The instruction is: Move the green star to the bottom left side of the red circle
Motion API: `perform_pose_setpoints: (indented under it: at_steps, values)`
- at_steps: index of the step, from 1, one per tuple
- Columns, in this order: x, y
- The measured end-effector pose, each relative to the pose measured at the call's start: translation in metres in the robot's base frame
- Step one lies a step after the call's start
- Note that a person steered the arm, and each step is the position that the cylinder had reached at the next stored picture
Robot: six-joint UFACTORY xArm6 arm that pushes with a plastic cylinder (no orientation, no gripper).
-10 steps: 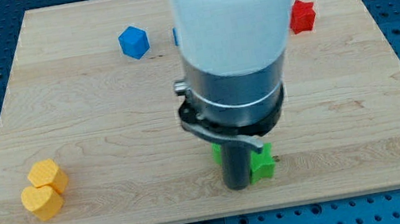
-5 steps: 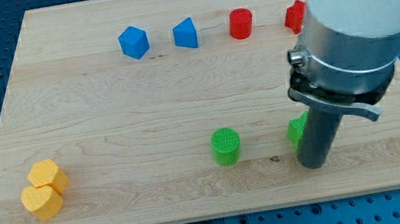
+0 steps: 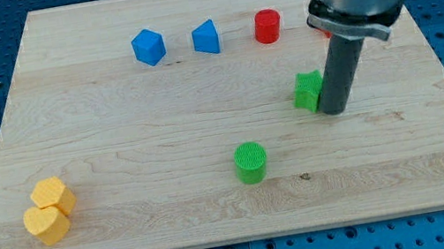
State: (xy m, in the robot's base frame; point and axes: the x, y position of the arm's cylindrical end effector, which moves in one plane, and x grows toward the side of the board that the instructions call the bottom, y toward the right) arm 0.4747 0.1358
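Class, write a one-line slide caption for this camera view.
My tip presses the green star from its right, below-right of the red circle.

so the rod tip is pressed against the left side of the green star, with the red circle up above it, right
Not quite: my tip is against the right side of the green star, not its left, as the camera view shows. The red circle does sit above it, toward the view's top.
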Motion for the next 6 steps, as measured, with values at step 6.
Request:
perform_pose_setpoints:
  at_steps: [6]
  values:
    - [-0.037,-0.038]
